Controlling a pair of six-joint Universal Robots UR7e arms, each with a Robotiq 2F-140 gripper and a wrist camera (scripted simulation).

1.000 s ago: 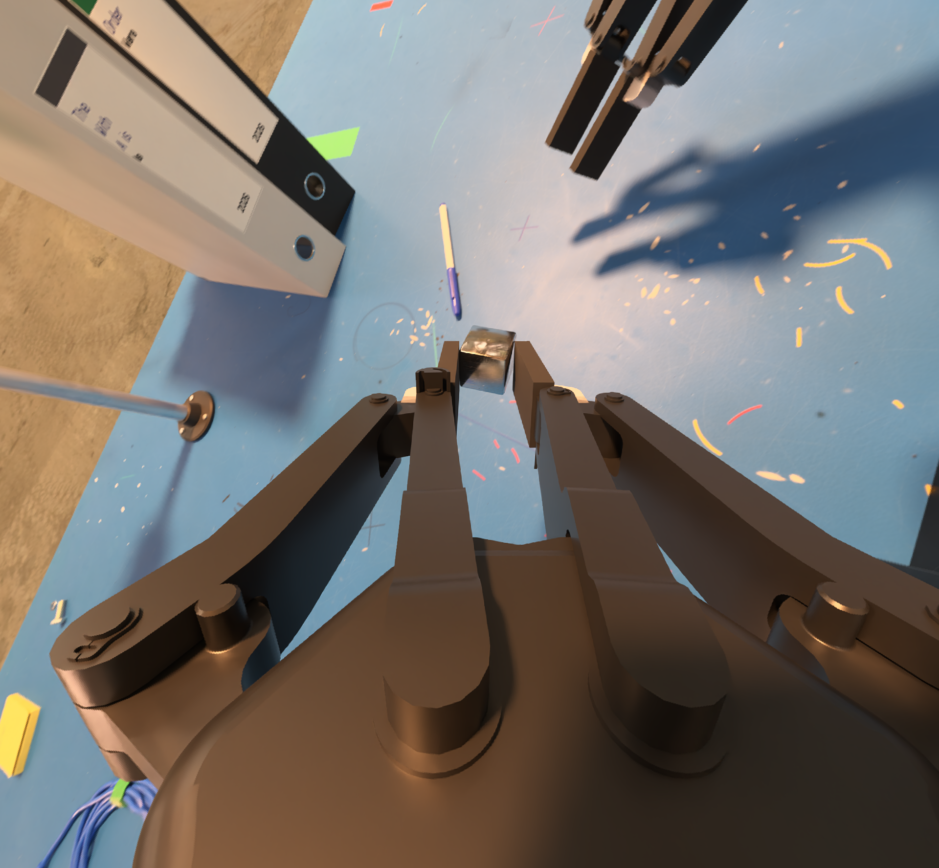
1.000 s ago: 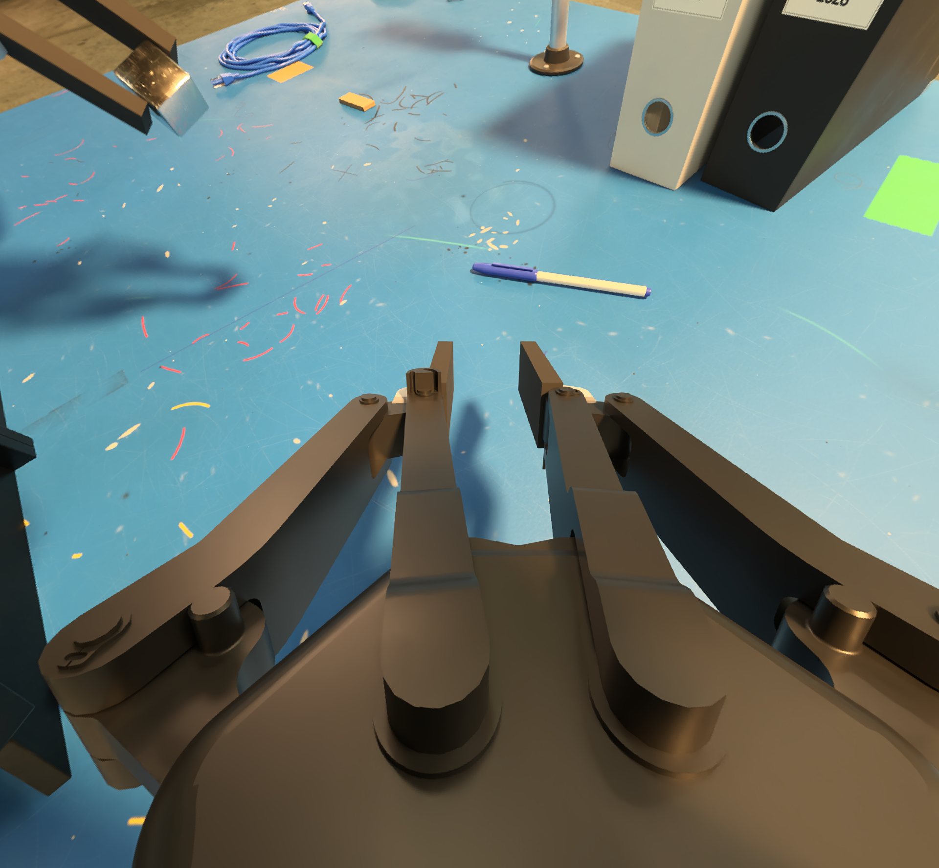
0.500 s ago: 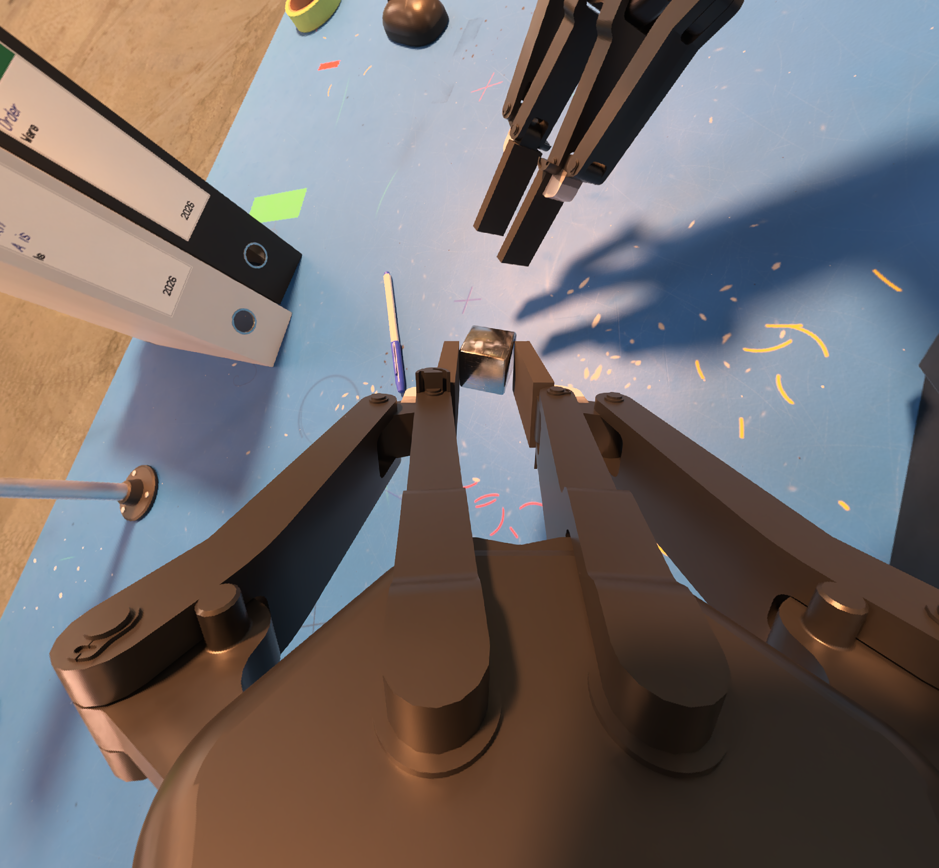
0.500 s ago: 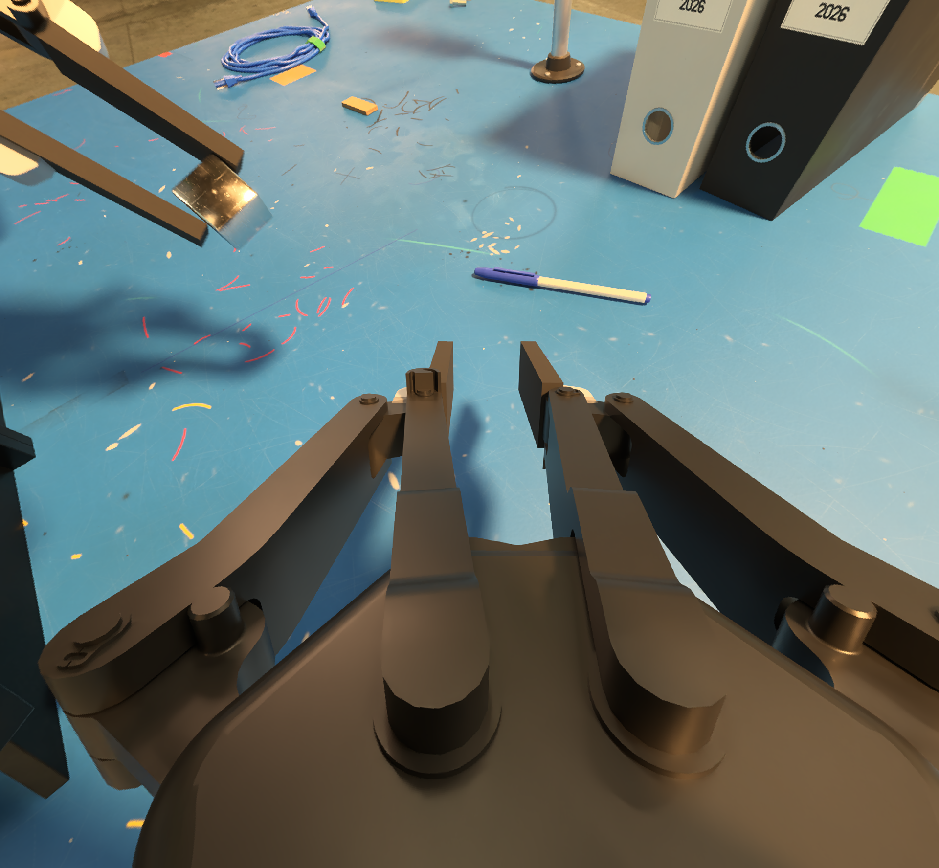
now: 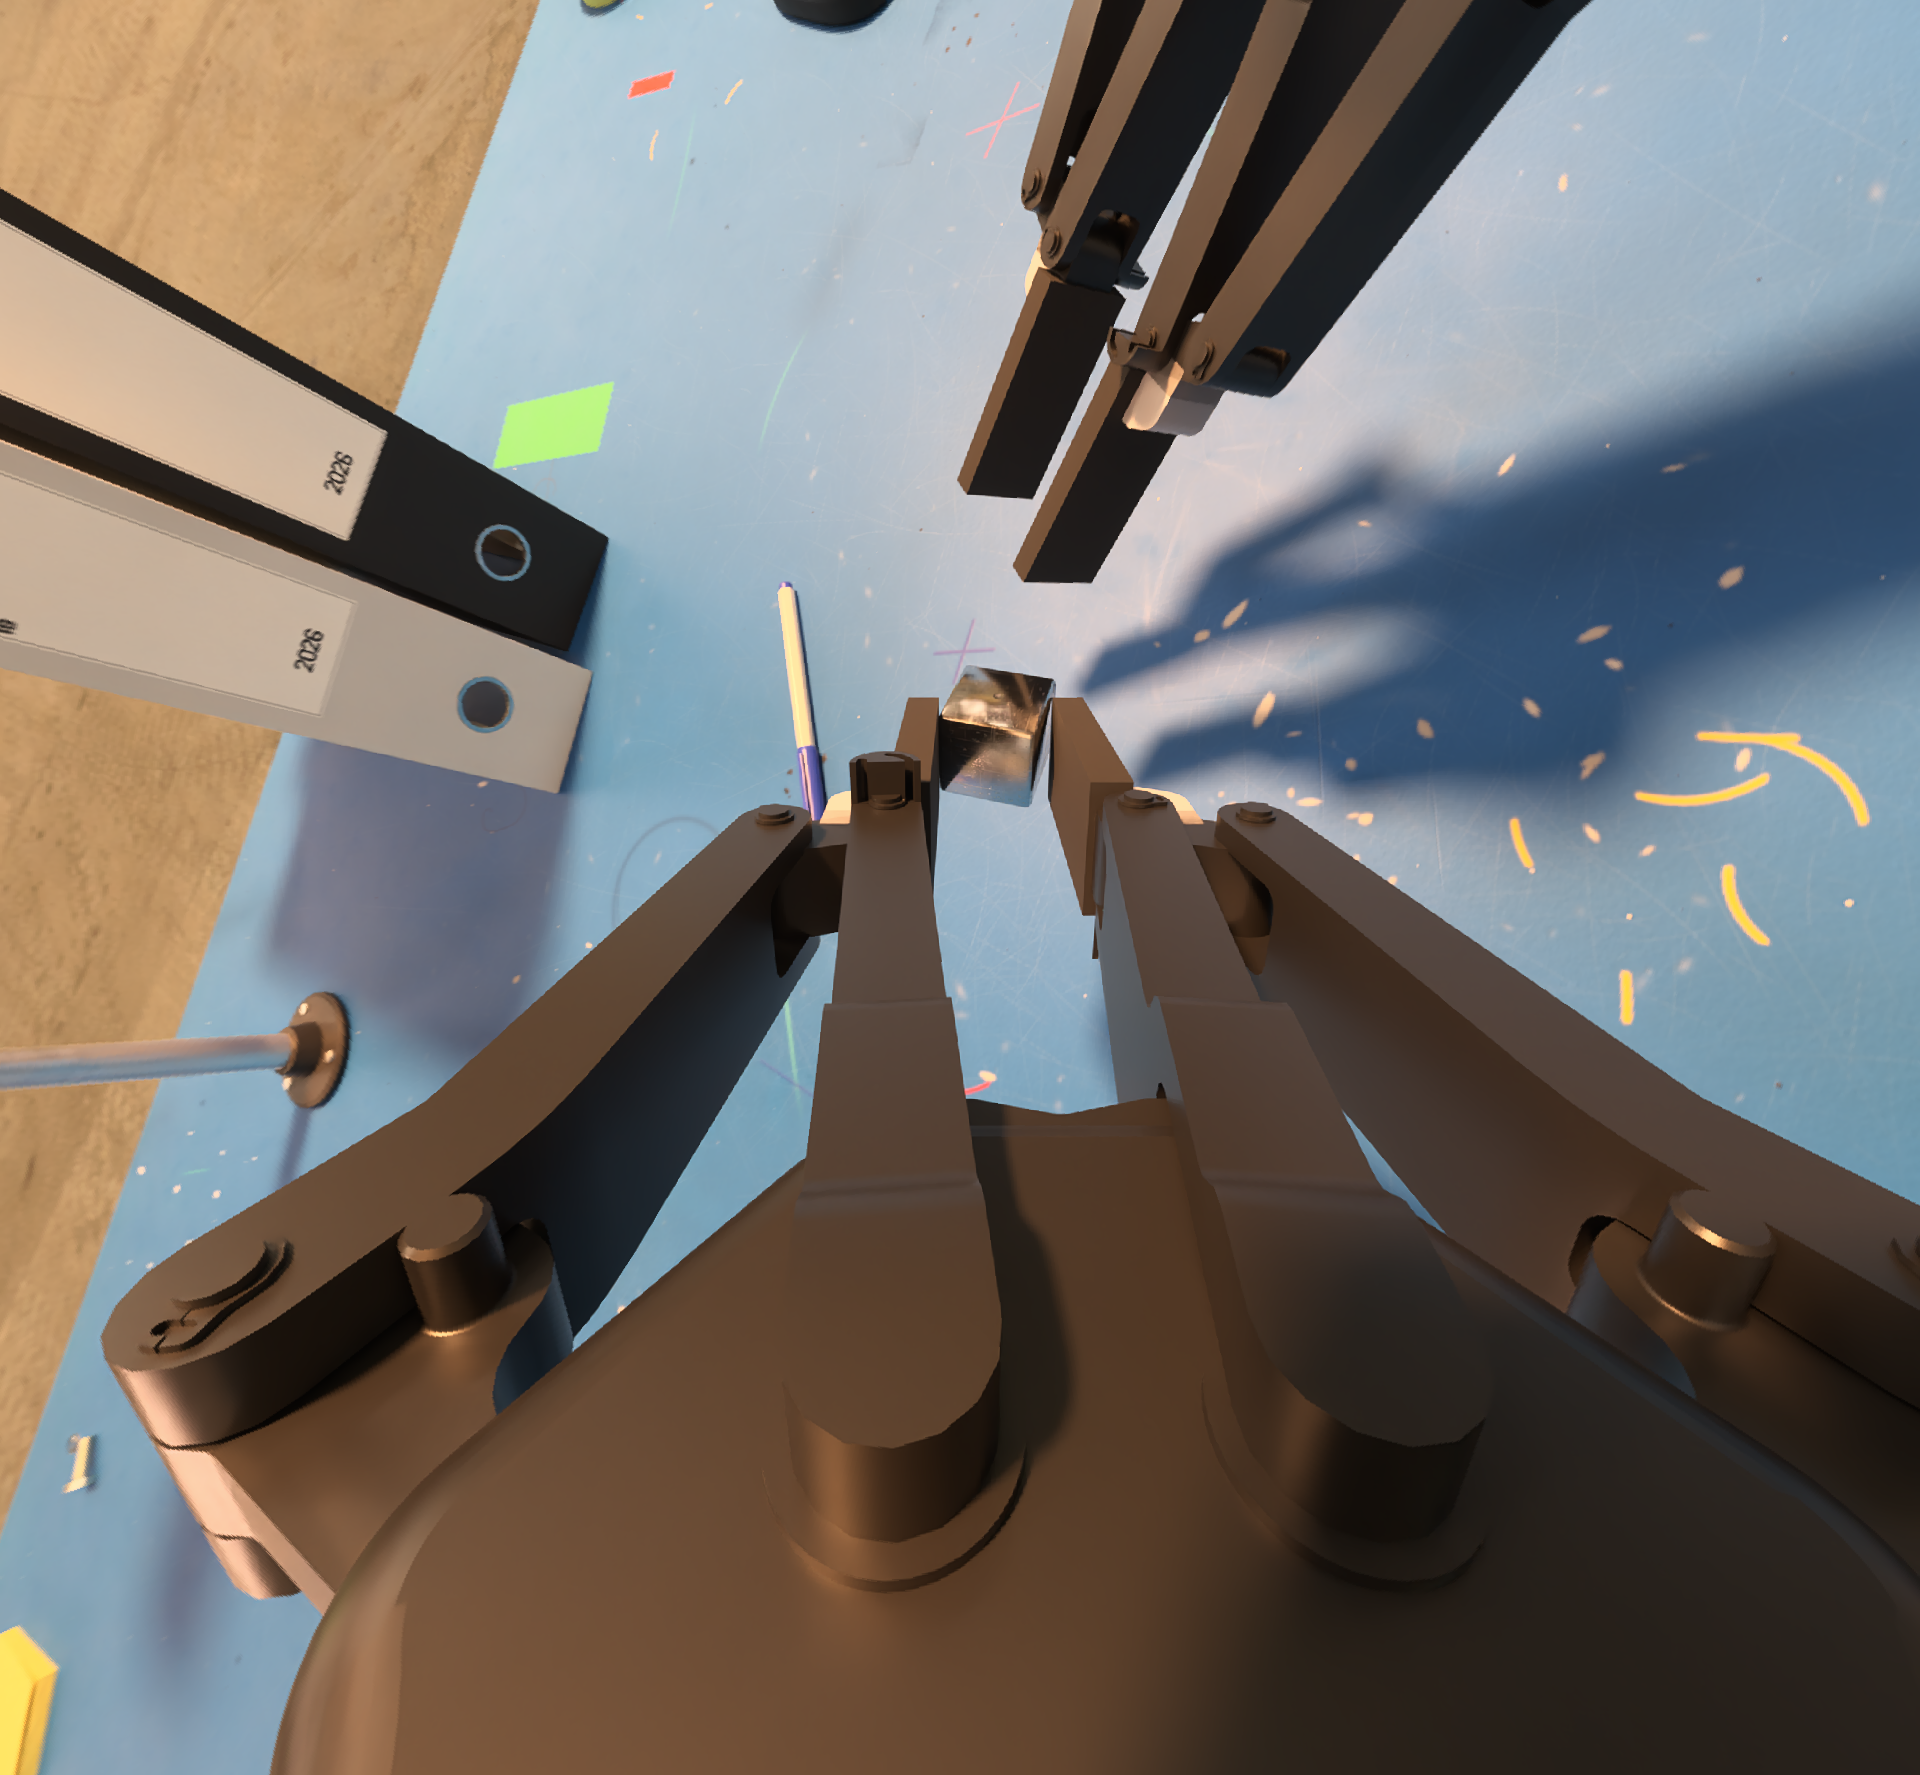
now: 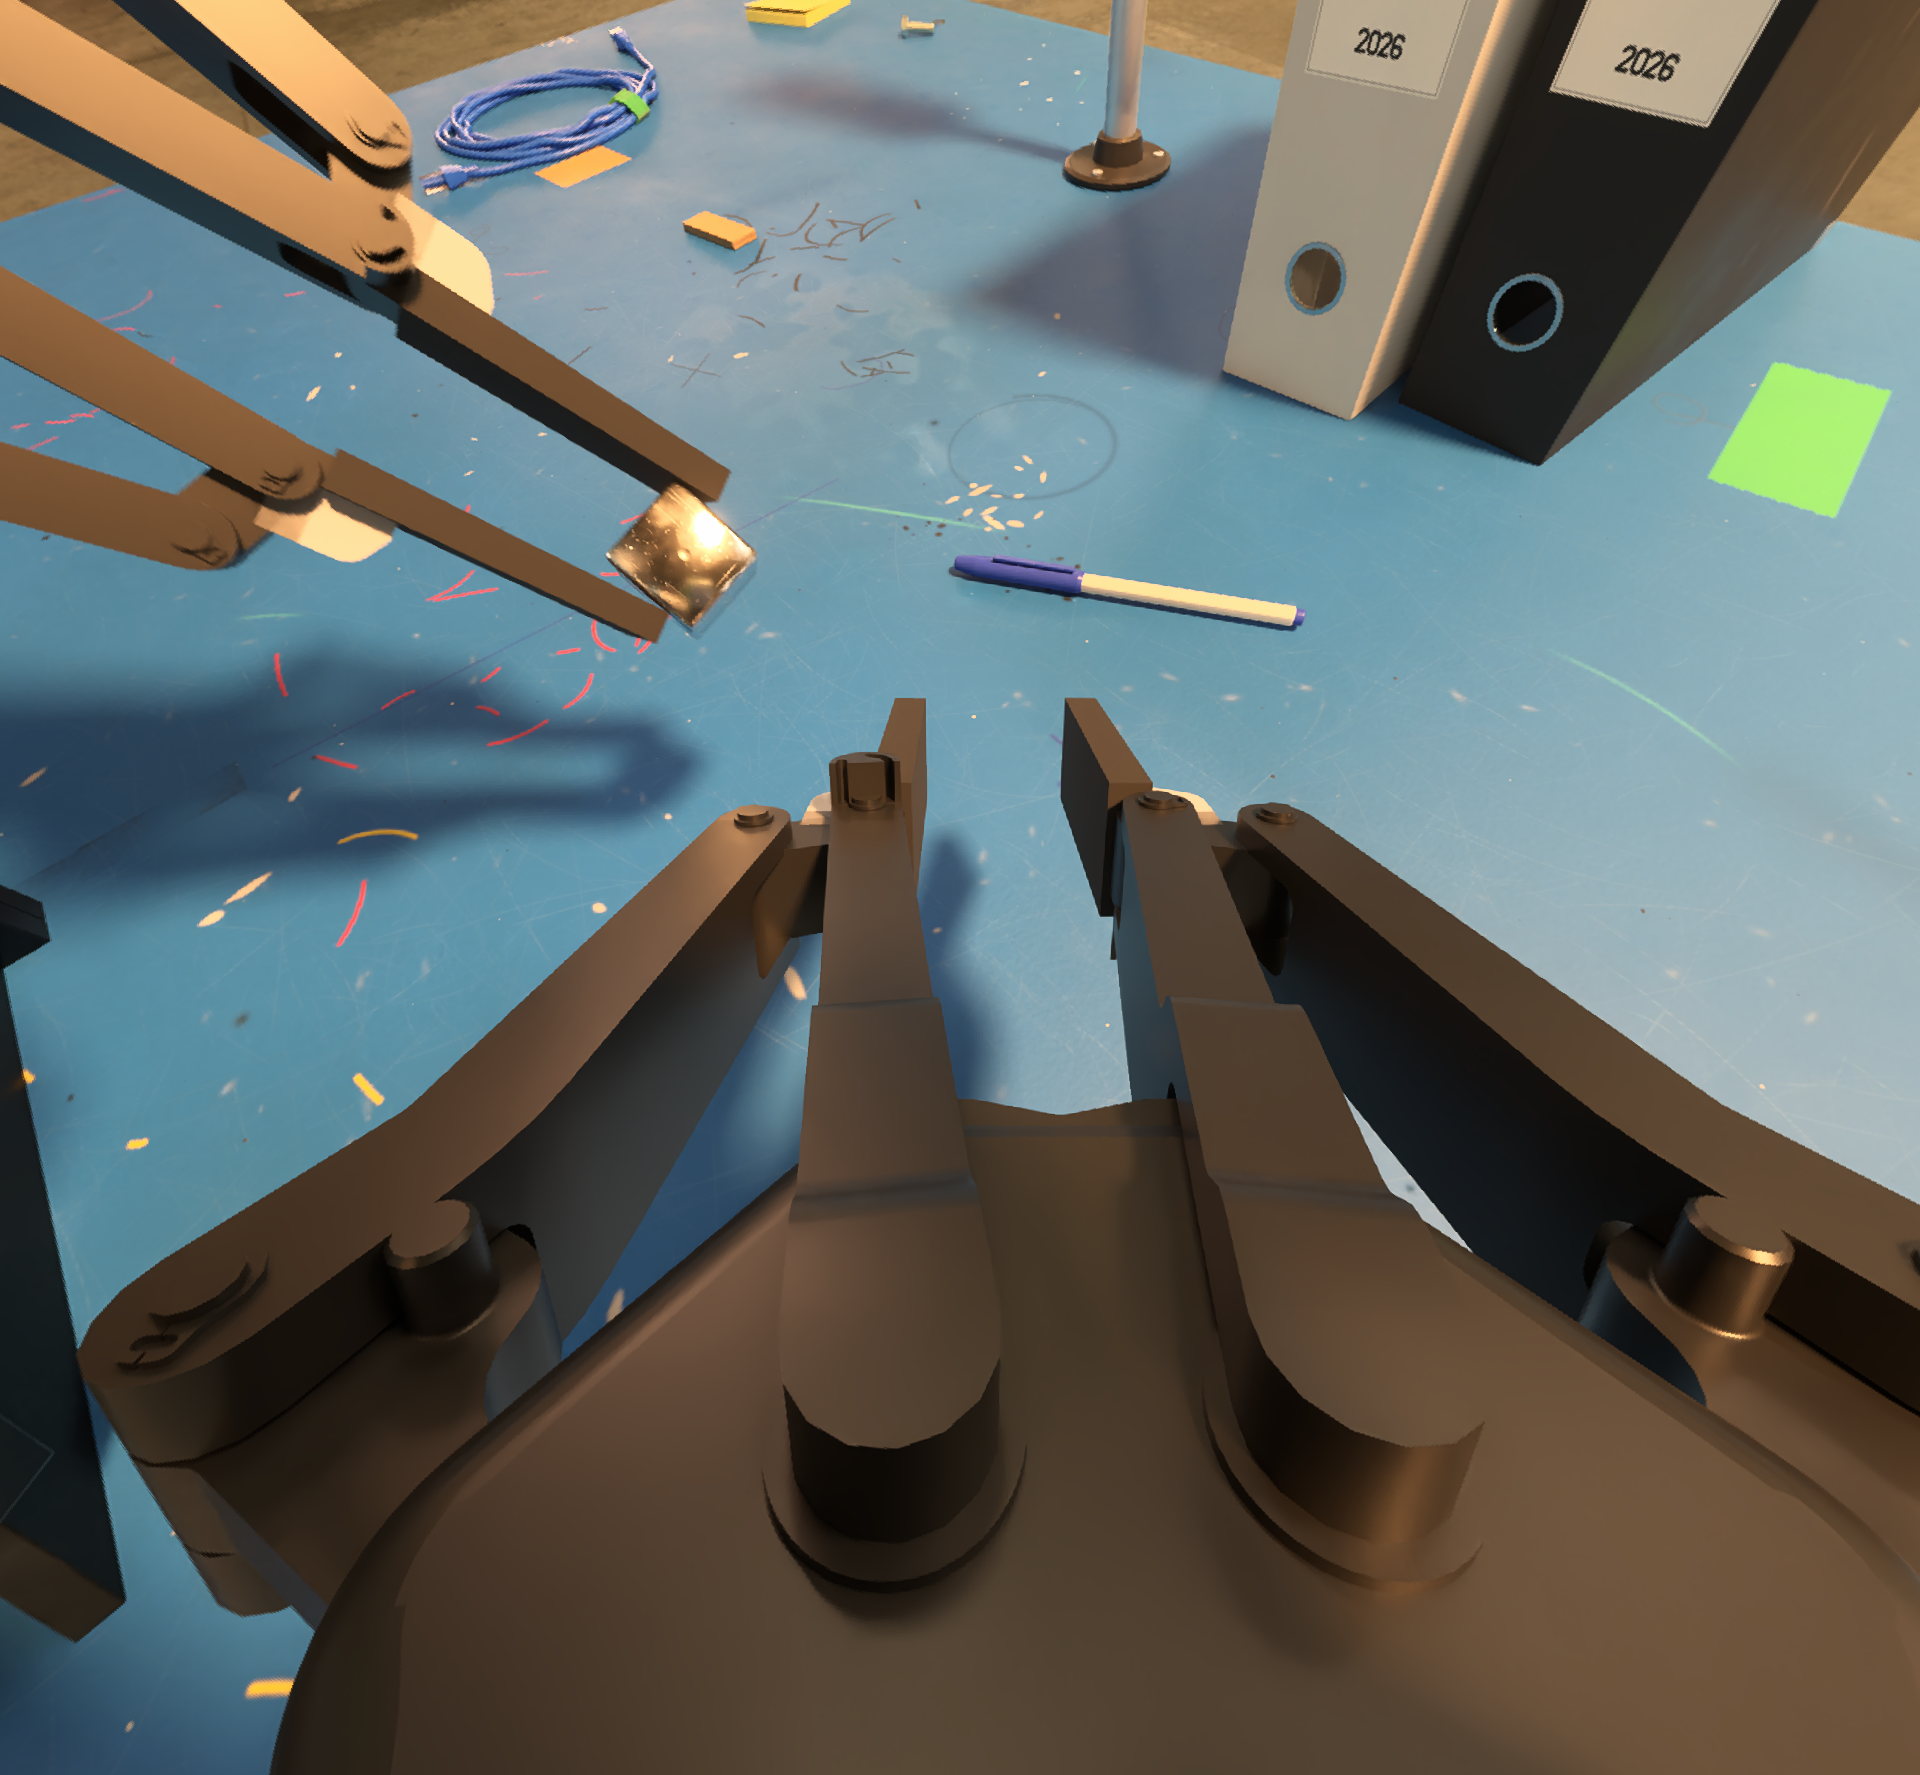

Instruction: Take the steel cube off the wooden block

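The steel cube point(image 5: 995, 736) is a small shiny block clamped between my left gripper's point(image 5: 994, 702) two fingertips, held above the blue table point(image 5: 1299, 167). In the right wrist view the cube point(image 6: 683, 562) hangs at the end of the left gripper's fingers point(image 6: 540, 395), above the table at middle left. My right gripper point(image 6: 992, 738) is open and empty, hovering over the table to the right of the cube. In the left wrist view it point(image 5: 1029, 530) comes down from the top, just beyond the cube. No wooden block is in view.
A grey binder point(image 5: 312, 665) and a black binder point(image 5: 416, 499) stand at the table's side. A pen point(image 6: 1127, 587) lies between them and the cube. A pole on a round base point(image 6: 1117, 156), a blue cable point(image 6: 540, 120) and a dark upright object point(image 6: 42, 1258) stand around.
My left gripper has carried the cube toward the table's middle, closer to the right gripper and the pen. The right gripper has stayed in place, still open.
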